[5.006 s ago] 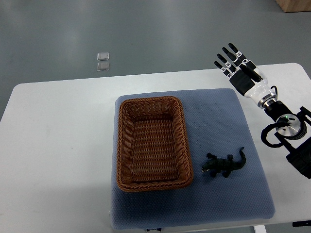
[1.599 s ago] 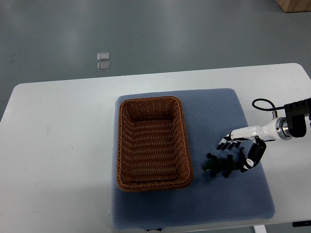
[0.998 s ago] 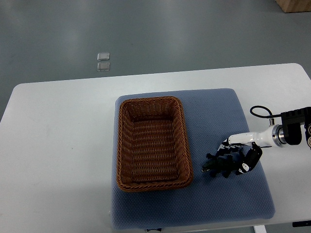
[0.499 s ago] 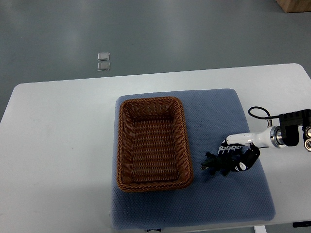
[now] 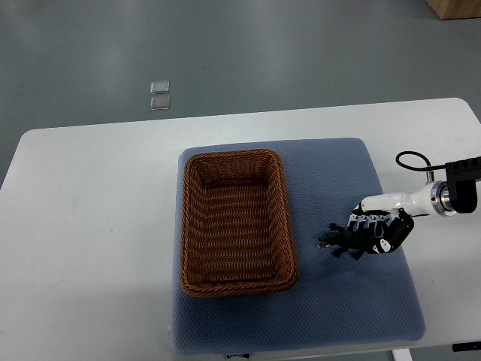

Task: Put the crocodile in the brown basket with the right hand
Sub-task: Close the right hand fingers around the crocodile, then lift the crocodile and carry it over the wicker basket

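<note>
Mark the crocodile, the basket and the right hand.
crocodile (image 5: 340, 240): top view, on its body just behind the head.
basket (image 5: 290, 226): top view, on its right wall.
right hand (image 5: 379, 229): top view, on the middle of the hand, closed over the crocodile's rear.

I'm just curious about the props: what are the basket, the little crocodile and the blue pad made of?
Basket: woven wicker-like strands, brown, slightly glossy. Crocodile: probably moulded plastic or rubber, dark and bumpy. Pad: seemingly fabric or foam, matt with a fine dotted weave.
</note>
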You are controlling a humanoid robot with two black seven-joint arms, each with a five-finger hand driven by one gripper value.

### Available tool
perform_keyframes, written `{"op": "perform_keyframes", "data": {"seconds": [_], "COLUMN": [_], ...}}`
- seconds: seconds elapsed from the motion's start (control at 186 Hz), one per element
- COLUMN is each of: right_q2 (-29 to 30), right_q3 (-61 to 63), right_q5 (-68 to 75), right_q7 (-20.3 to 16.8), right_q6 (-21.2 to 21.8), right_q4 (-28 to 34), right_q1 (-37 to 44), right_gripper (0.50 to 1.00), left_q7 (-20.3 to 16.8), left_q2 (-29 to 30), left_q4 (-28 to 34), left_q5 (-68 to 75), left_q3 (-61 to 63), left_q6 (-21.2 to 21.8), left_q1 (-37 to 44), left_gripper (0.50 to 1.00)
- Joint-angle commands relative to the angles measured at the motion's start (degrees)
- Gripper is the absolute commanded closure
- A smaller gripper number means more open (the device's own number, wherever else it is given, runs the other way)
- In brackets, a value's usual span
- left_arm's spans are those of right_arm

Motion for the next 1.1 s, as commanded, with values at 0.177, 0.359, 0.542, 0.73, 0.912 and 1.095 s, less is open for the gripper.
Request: {"op": "perform_keyframes", "data": {"seconds": [0.177, 0.359, 0.542, 0.73, 0.912, 1.095], "right_q2": [-1.9, -2.7, -3.3, -1.9, 3.5, 10.8], "right_q3": [0.4, 0.4, 1.5, 1.8, 1.2, 0.8], "right_q5": [0.2, 0.4, 0.7, 1.8, 2.0, 5.3], "right_q7": [0.1, 0.5, 0.6, 0.5, 0.3, 0.3], "right_q6": [1.6, 2.4, 3.8, 4.7, 4.7, 4.6], "right_q4": [0.3, 0.3, 0.7, 0.4, -1.4, -4.8], "right_q1": [2.4, 4.2, 7.6, 13.2, 18.1, 21.7], "right_gripper": [0.889, 0.887, 0.885, 0.881, 0.877, 0.875], "left_q7": [0.0, 0.0, 0.0, 0.0, 0.0, 0.0], "left_q2": [0.0, 0.0, 0.0, 0.0, 0.0, 0.0], "left_q4": [-0.1, -0.1, -0.1, -0.2, -0.2, -0.2], "left_q5": [0.0, 0.0, 0.0, 0.1, 0.1, 0.1], "left_q3": [0.0, 0.0, 0.0, 0.0, -0.1, -0.2], "left_q6": [0.0, 0.0, 0.0, 0.0, 0.0, 0.0], "left_q1": [-0.1, -0.1, -0.1, -0.1, -0.4, -0.5], "left_gripper": [0.5, 0.5, 0.5, 0.5, 0.5, 0.5]}}
